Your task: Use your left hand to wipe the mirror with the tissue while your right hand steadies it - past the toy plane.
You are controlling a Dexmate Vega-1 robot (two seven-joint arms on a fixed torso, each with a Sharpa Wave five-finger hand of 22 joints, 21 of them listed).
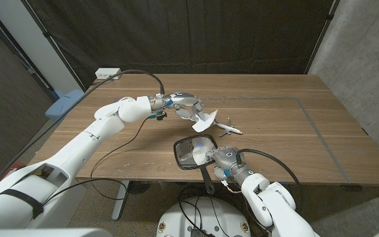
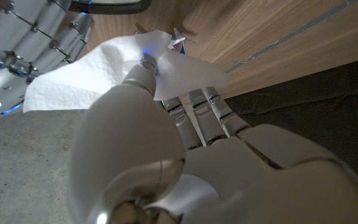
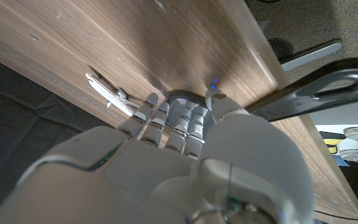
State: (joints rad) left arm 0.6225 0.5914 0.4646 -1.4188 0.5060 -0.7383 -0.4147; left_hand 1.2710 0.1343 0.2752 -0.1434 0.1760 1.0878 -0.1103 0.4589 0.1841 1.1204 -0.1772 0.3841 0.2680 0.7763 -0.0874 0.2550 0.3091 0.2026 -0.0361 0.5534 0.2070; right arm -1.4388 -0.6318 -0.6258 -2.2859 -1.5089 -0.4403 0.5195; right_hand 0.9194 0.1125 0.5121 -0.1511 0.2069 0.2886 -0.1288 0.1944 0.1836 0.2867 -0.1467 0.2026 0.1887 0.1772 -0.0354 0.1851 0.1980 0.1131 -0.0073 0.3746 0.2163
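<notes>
The left hand (image 1: 184,105) is pinching the tissue (image 1: 204,121) near the toy plane (image 1: 227,128) while the right hand (image 1: 221,158) is resting on the mirror (image 1: 191,151) at the desk's (image 1: 275,118) near edge, so the tissue should be coming down gently onto the glass.

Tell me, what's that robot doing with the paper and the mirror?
It's getting ready to clean. The left hand holds a white tissue up above the table, next to a little toy plane. The right hand rests on the hand mirror near the front edge, keeping it steady. The tissue hasn't touched the mirror yet.
</notes>
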